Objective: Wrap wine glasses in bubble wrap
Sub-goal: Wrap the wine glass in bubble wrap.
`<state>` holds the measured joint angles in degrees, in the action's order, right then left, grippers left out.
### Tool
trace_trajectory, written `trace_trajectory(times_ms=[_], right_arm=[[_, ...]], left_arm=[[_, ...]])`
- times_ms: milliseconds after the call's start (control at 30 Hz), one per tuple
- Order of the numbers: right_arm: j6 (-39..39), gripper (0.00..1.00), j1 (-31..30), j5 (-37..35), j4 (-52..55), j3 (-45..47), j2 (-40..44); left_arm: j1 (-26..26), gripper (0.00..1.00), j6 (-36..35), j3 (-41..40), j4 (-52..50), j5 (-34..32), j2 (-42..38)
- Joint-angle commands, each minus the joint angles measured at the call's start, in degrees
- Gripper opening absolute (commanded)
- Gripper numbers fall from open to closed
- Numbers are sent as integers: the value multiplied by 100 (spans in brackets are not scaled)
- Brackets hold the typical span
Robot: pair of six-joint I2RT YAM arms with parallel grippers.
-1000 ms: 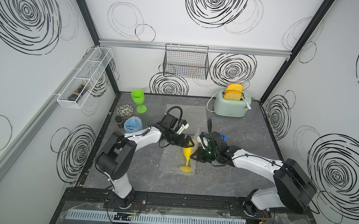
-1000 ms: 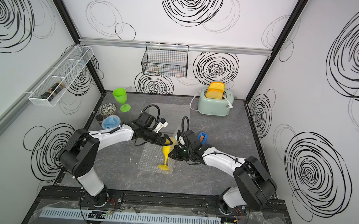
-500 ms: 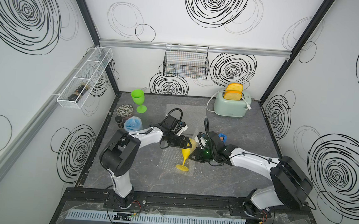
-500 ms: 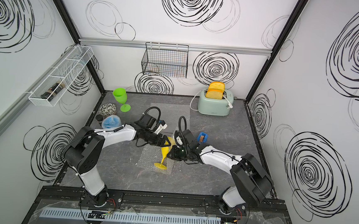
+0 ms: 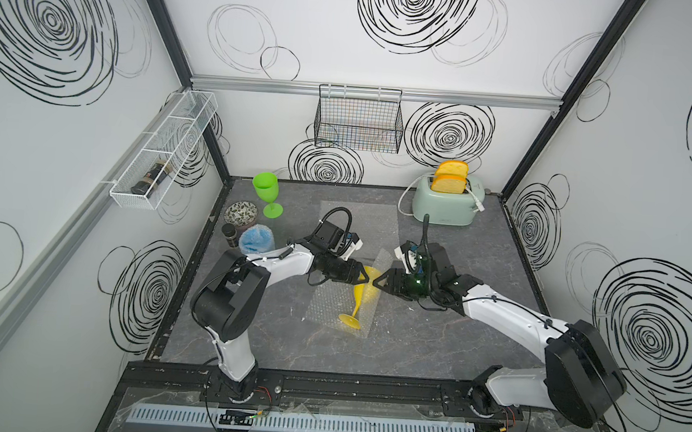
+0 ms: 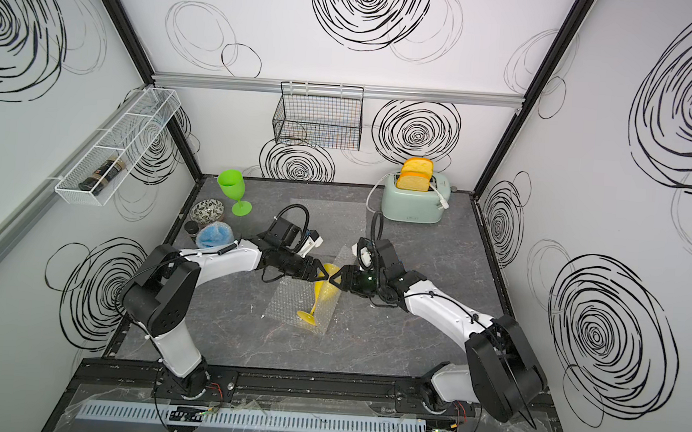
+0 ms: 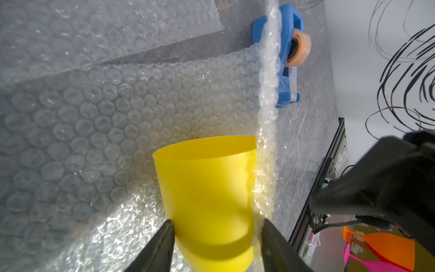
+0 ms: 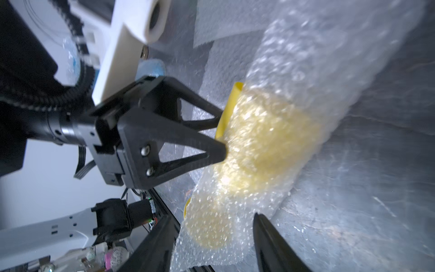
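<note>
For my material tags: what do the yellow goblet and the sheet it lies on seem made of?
The yellow goblet is probably opaque plastic, smooth and semi-gloss: it has a thin even wall and soft highlights. The bubble wrap is clear, glossy plastic film: it shows rows of round air pockets, and the goblet's yellow comes through it in the right wrist view.

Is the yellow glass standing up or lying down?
Lying down: the yellow glass lies sideways on the bubble wrap.
</note>
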<state>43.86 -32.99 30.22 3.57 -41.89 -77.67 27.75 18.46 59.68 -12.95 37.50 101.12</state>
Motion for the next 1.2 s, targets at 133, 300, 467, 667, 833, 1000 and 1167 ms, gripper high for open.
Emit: trace_trajectory(times_ms=[133,300,467,667,833,1000,1167], right_arm=[[359,77,269,98,-642,61,-556],[467,81,349,154,-922,28,-966],[465,82,385,198,-952,-160,-1358],[348,82,367,112,-894,-355,-1753],[263,82,320,72,-845,-363,-1929],[55,81,253,-23,-687,-421,-1875],[-61,81,166,-62,-527,-500,-1757]], left_arm=[[-54,52,19,-193,-8,-46,-31],[-72,51,16,-261,33,-18,-94],[-84,50,2,-290,46,29,-132],[-93,50,-21,-299,82,166,-192],[-101,57,-20,-339,107,312,-365],[-147,70,-105,-414,-35,306,-759],[-147,73,-33,-845,104,274,-1048]])
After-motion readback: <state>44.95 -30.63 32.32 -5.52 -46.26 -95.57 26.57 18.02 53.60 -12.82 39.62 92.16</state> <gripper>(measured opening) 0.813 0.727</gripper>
